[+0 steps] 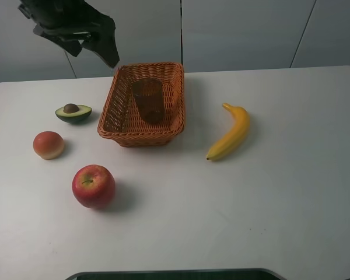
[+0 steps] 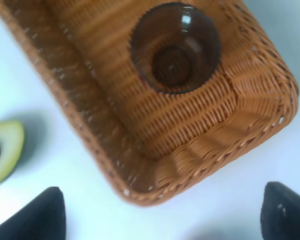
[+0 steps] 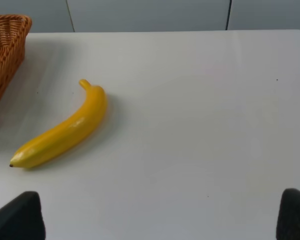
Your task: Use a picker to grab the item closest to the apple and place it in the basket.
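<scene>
The red apple (image 1: pixel 94 186) lies at the front left of the white table (image 1: pixel 280 204). Closest to it is a round orange-red peach (image 1: pixel 48 144), and a halved avocado (image 1: pixel 73 112) lies farther back. The wicker basket (image 1: pixel 141 140) holds a brown glass cup (image 1: pixel 147 99). My left gripper (image 1: pixel 108 52) hangs high over the basket's back left corner. In the left wrist view it (image 2: pixel 160 220) is open and holds nothing, with the basket (image 2: pixel 200 155), cup (image 2: pixel 175 47) and avocado (image 2: pixel 2 150) below. My right gripper (image 3: pixel 155 220) is open too.
A yellow banana (image 1: pixel 229 132) lies right of the basket; the right wrist view shows the banana (image 3: pixel 65 130) and a corner of the basket (image 3: pixel 5 45). A dark edge (image 1: pixel 175 274) runs along the table's front. The right arm is outside the exterior view.
</scene>
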You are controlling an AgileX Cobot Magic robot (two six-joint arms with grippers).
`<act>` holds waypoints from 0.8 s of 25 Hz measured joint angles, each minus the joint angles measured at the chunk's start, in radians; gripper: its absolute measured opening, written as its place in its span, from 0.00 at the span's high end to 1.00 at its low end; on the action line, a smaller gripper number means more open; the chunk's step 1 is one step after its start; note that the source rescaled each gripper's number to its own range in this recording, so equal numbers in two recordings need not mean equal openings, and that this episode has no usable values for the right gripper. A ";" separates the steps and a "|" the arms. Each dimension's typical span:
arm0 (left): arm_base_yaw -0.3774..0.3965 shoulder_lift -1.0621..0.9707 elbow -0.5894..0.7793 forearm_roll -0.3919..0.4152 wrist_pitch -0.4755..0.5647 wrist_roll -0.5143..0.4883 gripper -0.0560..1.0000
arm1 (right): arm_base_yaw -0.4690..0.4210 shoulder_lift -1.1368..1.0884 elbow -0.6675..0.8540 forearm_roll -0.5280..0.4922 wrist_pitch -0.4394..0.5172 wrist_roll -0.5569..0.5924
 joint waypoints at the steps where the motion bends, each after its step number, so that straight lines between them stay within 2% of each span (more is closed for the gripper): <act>1: 0.020 -0.018 0.023 -0.006 -0.002 0.000 0.00 | 0.000 0.000 0.000 0.000 0.000 0.000; 13: 0.305 -0.324 0.365 -0.015 -0.058 0.000 0.00 | 0.000 0.000 0.000 0.000 0.000 0.000; 16: 0.349 -0.419 0.418 -0.024 -0.077 -0.002 0.00 | 0.000 0.000 0.000 0.000 0.000 0.000; 20: 0.358 -0.552 0.481 -0.043 -0.086 -0.002 0.00 | 0.000 0.000 0.000 0.000 0.000 0.000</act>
